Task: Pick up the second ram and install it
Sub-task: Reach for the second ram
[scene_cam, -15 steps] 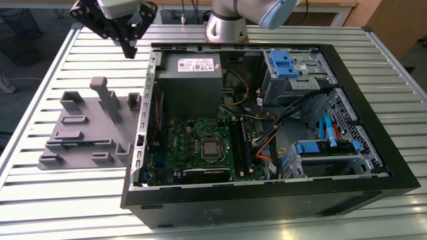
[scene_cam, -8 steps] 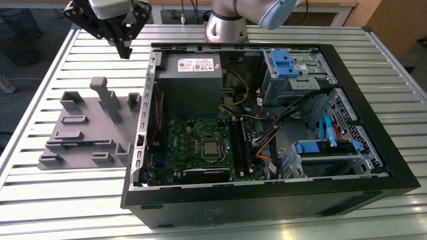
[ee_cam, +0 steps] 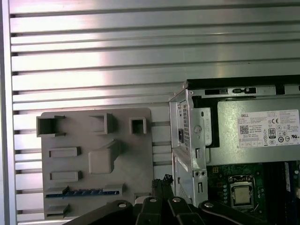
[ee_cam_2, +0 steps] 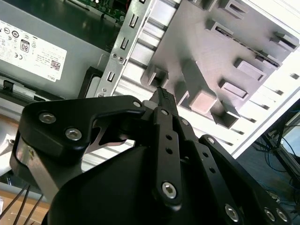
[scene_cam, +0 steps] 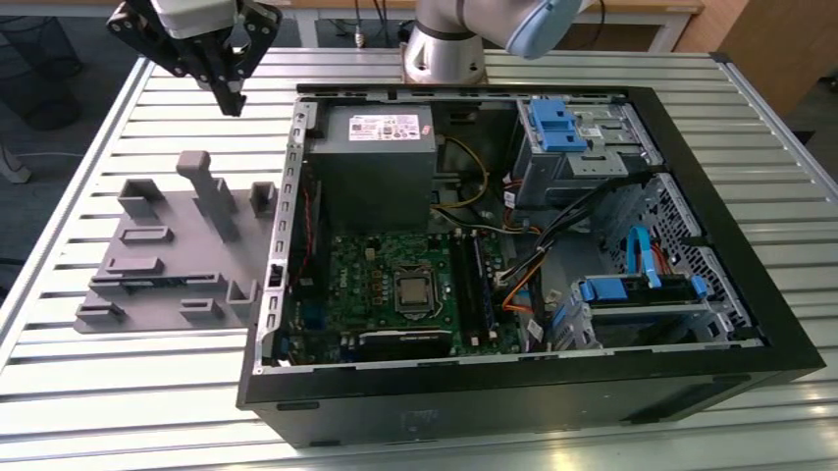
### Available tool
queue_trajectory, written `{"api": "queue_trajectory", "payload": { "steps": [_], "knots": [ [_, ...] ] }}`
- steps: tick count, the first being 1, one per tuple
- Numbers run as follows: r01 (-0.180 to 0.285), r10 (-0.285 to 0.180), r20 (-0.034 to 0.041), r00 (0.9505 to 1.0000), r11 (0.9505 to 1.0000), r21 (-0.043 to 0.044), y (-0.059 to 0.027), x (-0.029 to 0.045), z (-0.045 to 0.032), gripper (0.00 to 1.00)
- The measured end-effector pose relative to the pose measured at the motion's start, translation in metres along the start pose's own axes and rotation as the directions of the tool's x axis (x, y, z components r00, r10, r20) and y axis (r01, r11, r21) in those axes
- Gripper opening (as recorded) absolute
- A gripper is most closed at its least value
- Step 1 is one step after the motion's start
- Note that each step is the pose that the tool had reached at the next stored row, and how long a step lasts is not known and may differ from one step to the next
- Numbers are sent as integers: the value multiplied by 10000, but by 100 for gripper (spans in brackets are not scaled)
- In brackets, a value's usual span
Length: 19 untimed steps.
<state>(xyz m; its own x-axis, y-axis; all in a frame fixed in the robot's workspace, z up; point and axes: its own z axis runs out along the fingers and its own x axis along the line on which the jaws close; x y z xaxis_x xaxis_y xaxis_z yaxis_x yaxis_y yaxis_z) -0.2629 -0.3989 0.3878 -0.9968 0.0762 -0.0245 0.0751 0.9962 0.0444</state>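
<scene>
Gripper: the gripper (scene_cam: 234,101) hangs in the air above the tabletop (scene_cam: 131,392), near the corner at the top of the exterior view's left. It is well apart from the ram.
Fingers: the black fingers (ee_cam_2: 165,131) are together, tip against tip, and there is nothing between them. They point down toward the one tall post of the holder plate.
Second ram: the second ram (ee_cam: 89,192) lies on its long edge in a slot of the grey holder plate (scene_cam: 177,260). In the first wrist view it shows as a thin blue-green strip. Nothing touches it.
Holder plate: it lies flat on the tabletop, between the tabletop's edge at the exterior view's left and the computer case (scene_cam: 524,397). It is just beside the case wall. It carries several grey blocks and empty slots.
Computer case: the black case lies on its side in the middle of the tabletop, with the side panel off.
Inside the case: the grey power supply (scene_cam: 373,162) sits above the green motherboard (scene_cam: 380,275) in the exterior view, and the processor (scene_cam: 416,291) is uncovered.
Arm base: the robot base (scene_cam: 445,49) stands at the tabletop's edge behind the case.
</scene>
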Motion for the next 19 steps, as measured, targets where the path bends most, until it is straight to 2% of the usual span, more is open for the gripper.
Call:
{"api": "queue_trajectory", "payload": {
  "steps": [6,19],
  "knots": [
    [1,-1,-1,10000,10000,1,-35,90,-2,11],
    [-1,1,-21,10000,10000,2,-227,160,-7,11]
  ]
}}
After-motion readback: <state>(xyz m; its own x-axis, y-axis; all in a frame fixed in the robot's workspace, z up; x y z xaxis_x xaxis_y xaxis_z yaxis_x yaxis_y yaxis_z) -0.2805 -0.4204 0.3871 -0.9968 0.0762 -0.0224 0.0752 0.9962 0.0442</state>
